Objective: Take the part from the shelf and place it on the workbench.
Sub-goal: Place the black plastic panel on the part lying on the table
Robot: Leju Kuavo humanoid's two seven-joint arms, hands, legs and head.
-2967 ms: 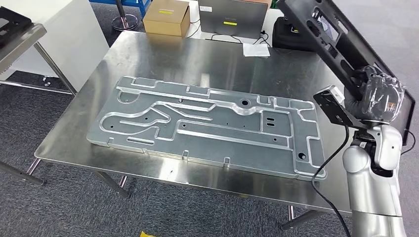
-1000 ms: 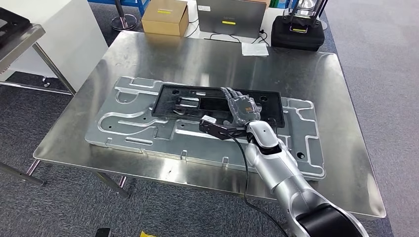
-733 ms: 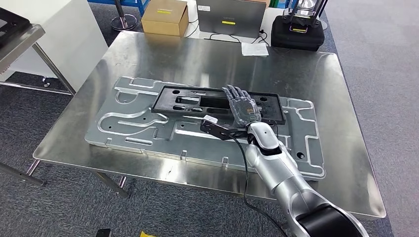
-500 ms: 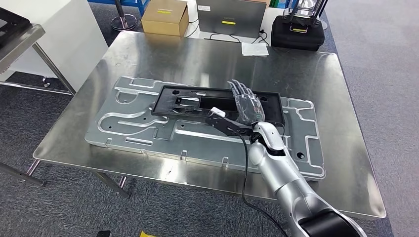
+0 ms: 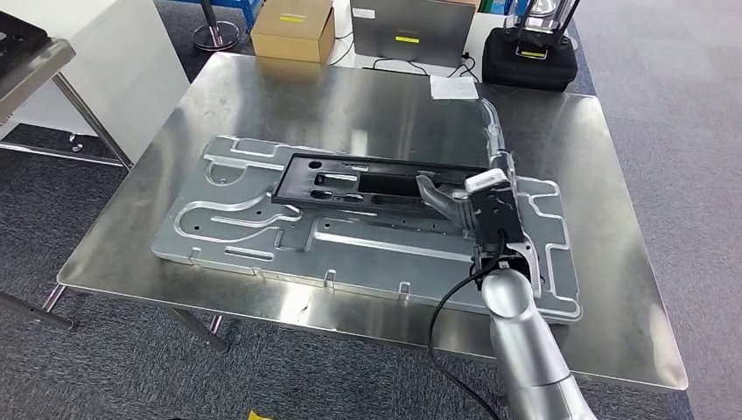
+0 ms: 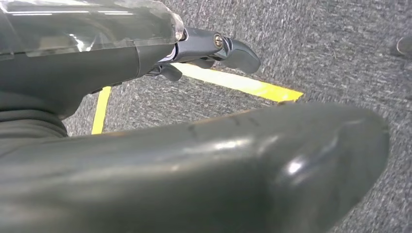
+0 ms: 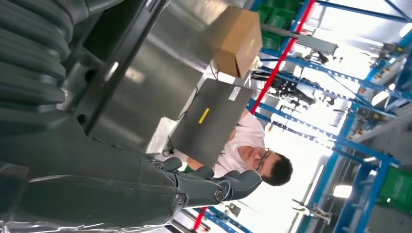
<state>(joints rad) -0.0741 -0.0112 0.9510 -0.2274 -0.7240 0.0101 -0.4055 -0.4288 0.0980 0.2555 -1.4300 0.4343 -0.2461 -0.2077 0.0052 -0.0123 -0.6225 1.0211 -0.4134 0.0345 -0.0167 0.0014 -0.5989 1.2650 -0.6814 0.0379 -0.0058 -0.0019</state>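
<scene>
The black plastic part (image 5: 367,184), a long flat frame with cut-outs, lies flat on the silver machined plate (image 5: 262,232) on the steel workbench (image 5: 350,96). My right hand (image 5: 477,188) hovers over the part's right end with its fingers spread and nothing in it. In the right wrist view the right hand (image 7: 145,189) shows straight fingers, apart from the part (image 7: 116,53). My left hand (image 6: 194,160) hangs over grey carpet and holds nothing.
A cardboard box (image 5: 294,29), a grey laptop (image 5: 409,31), a black case (image 5: 529,57) and a sheet of paper (image 5: 453,87) sit at or beyond the far edge. A white cabinet (image 5: 131,52) stands at left. A person (image 7: 257,160) sits behind the laptop.
Three seconds ago my right hand held the part aloft at the right. It laid the part on the plate, let go, and has now lifted and drawn back to the right.
</scene>
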